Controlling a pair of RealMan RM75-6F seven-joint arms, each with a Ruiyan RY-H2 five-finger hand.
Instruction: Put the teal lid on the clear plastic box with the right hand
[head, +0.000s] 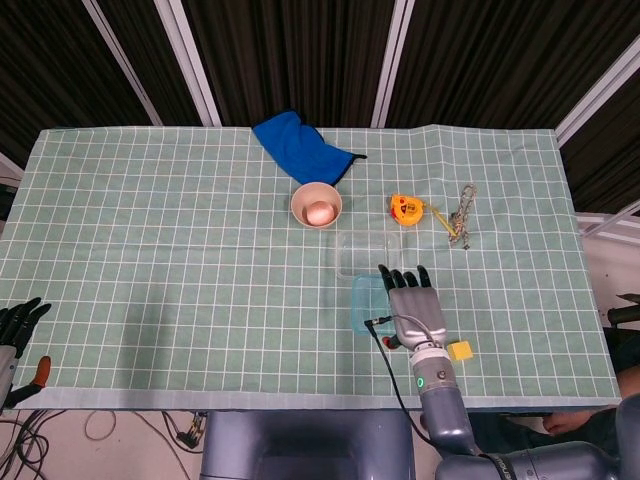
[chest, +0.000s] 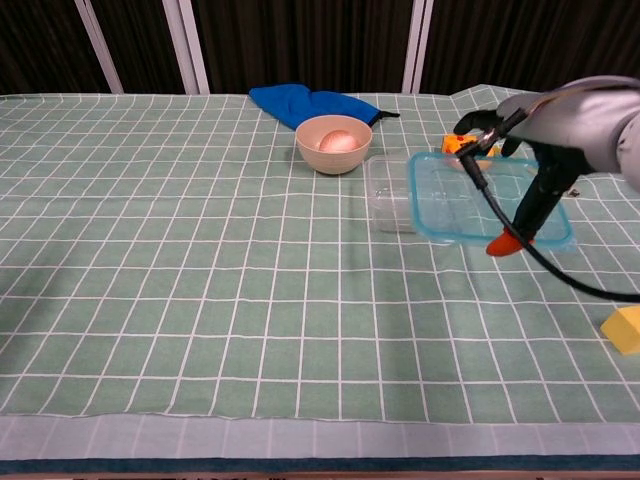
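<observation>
The right robot hand (chest: 545, 140) holds the teal lid (chest: 480, 200) up in the air, off the worktop (chest: 200, 300). Its thumb is against the near edge of the lid and its other fingers are at the far edge, so the lid is pinched between them. The lid is not on the clear plastic box (chest: 392, 192) yet. From the chest view, the lid hangs partly over the right part of the box, shifted to the right and a bit nearer the robot. From the head view, the lid (head: 366, 305) peeks out left of the hand (head: 413, 305), just in front of the box (head: 366, 253). So the pick-up part looks done. What is left, I think, is to slide the lid over the box, line up the edges, lower it and let go. The lid lies almost flat, with its open side facing up. Its long side runs left to right, much like the long side of the box, so it may need little turning. The left robot hand (head: 20, 318) sits far away at the worktop's left edge with its fingers apart, holding nothing.
</observation>
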